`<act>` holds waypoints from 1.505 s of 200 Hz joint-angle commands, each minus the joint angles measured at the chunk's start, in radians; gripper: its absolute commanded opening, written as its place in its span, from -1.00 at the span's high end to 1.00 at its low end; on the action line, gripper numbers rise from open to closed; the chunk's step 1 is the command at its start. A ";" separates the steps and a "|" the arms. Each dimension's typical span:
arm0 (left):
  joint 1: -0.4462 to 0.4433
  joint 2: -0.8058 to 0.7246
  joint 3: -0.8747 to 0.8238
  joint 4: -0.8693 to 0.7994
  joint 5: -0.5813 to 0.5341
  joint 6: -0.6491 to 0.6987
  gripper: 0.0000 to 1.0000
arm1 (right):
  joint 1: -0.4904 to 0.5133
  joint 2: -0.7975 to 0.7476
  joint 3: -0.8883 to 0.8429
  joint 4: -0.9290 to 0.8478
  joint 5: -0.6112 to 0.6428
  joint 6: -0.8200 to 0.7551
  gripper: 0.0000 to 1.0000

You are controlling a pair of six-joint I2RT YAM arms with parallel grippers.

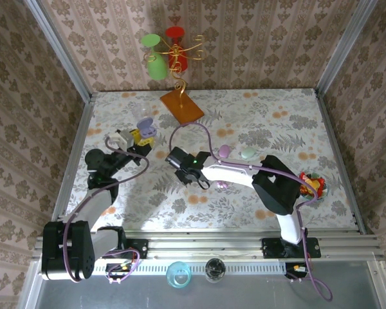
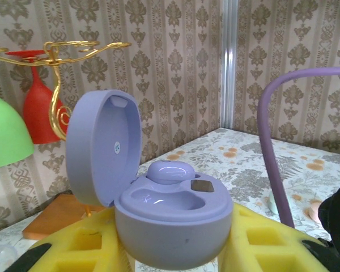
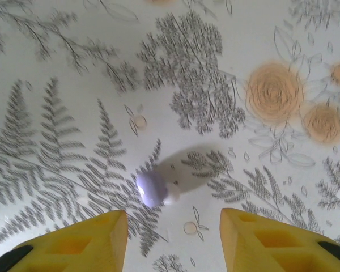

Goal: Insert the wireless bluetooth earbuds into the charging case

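Lilac plastic, tiny and glossy: a loose earbud (image 3: 154, 188) on its side on the floral bench (image 3: 56, 68), just ahead of the right jaws and roughly centred on their gap. Parted there, yellow pads (image 3: 73, 243) on either side, touching nothing, holding nothing.

Over on the left, upright: the matching lilac charging case (image 2: 170, 221), lid open and tilted back, pinched between the closed left jaws. A seated earbud (image 2: 170, 171) already in the far well; near well (image 2: 156, 201) empty. Beyond the right arm, a pink case (image 1: 224, 151) and a mint case (image 1: 248, 153) resting on the bench.

Step in hand, by the look of it: picking up the second bud. Next, likely: lower straight down, close gently on so small and slippery a piece, then carry across to the empty well.
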 commanded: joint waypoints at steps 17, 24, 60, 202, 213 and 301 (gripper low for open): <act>0.050 0.010 -0.006 0.033 -0.002 -0.053 0.31 | 0.040 0.109 0.126 -0.120 0.148 -0.073 0.09; 0.060 0.018 -0.002 0.036 -0.001 -0.065 0.31 | 0.048 0.121 0.140 -0.133 0.163 -0.086 0.10; 0.095 0.039 0.002 0.089 -0.002 -0.098 0.31 | 0.067 0.188 0.215 -0.182 0.220 -0.127 0.16; 0.120 0.013 0.010 0.051 -0.023 -0.093 0.30 | 0.083 0.277 0.282 -0.254 0.223 -0.134 0.28; 0.120 0.008 0.009 0.046 -0.023 -0.090 0.30 | 0.083 0.281 0.285 -0.256 0.227 -0.133 0.29; 0.120 -0.013 0.004 0.029 -0.016 -0.087 0.30 | 0.078 0.310 0.315 -0.287 0.238 -0.116 0.50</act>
